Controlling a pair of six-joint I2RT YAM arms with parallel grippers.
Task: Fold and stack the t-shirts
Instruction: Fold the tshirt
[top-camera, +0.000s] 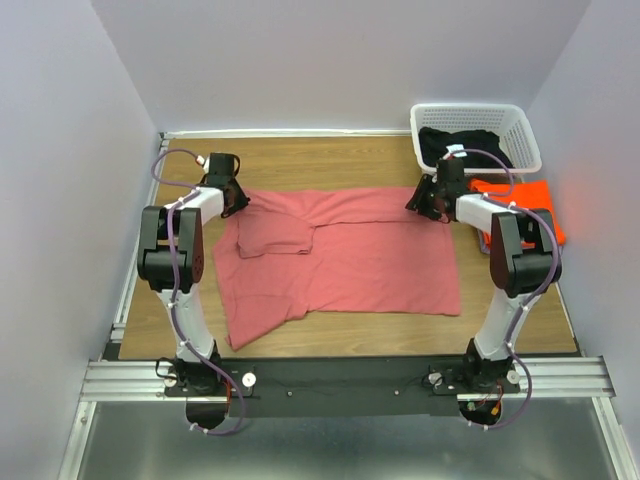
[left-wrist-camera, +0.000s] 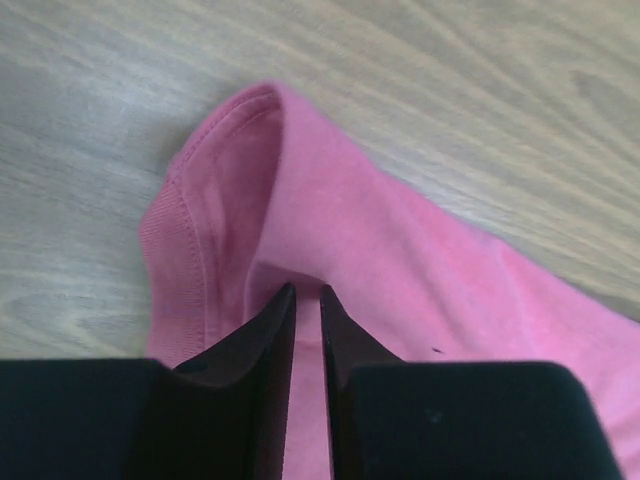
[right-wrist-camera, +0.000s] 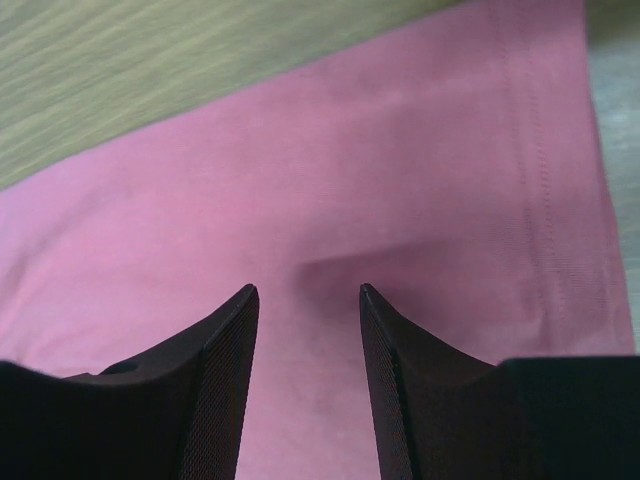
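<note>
The dusty pink-red t-shirt (top-camera: 350, 260) lies spread on the wooden table, its left part folded over into a small flap. My left gripper (top-camera: 238, 205) is down at the shirt's far left corner. In the left wrist view its jaws (left-wrist-camera: 308, 290) stand nearly together, pinching a ridge of pink cloth (left-wrist-camera: 350, 200) next to a hemmed edge. My right gripper (top-camera: 425, 205) is at the shirt's far right corner. Its jaws (right-wrist-camera: 305, 290) are open over the cloth (right-wrist-camera: 350, 170), with a low wrinkle between the tips. The orange t-shirt (top-camera: 545, 200) lies at the right. The black t-shirt (top-camera: 465, 145) is in the basket.
A white lattice basket (top-camera: 470, 108) stands in the far right corner. Pale walls close in the table at the left, back and right. Bare wood (top-camera: 330, 160) shows behind the pink-red shirt.
</note>
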